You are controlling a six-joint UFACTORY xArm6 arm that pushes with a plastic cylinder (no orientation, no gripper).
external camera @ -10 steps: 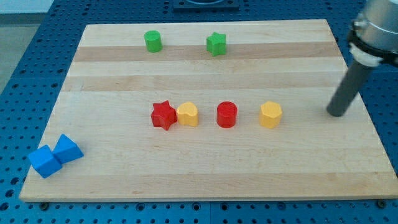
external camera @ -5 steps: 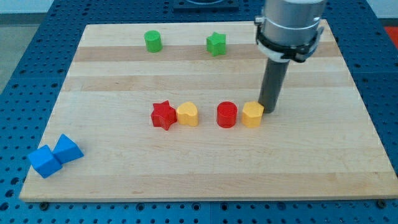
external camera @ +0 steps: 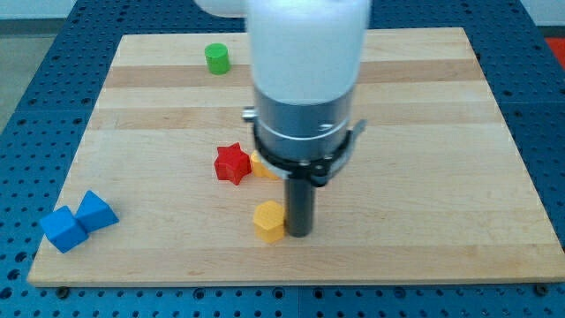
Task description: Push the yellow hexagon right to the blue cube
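The yellow hexagon (external camera: 269, 221) lies near the view's bottom centre of the wooden board (external camera: 441, 194). My tip (external camera: 298, 233) touches its right side. Two blue blocks sit together at the bottom left: a blue cube (external camera: 63, 229) and a second blue block (external camera: 95, 212) just right of it. The hexagon is well to the right of both. The arm's body hides the middle of the board.
A red star (external camera: 232, 163) sits left of centre with a yellow block (external camera: 259, 164) against its right side, mostly hidden by the arm. A green cylinder (external camera: 216, 58) stands near the top edge. The red cylinder and green star are hidden behind the arm.
My tip swept from the right edge to the left and down, pushing the yellow hexagon from the middle row past the red cylinder toward the bottom centre.
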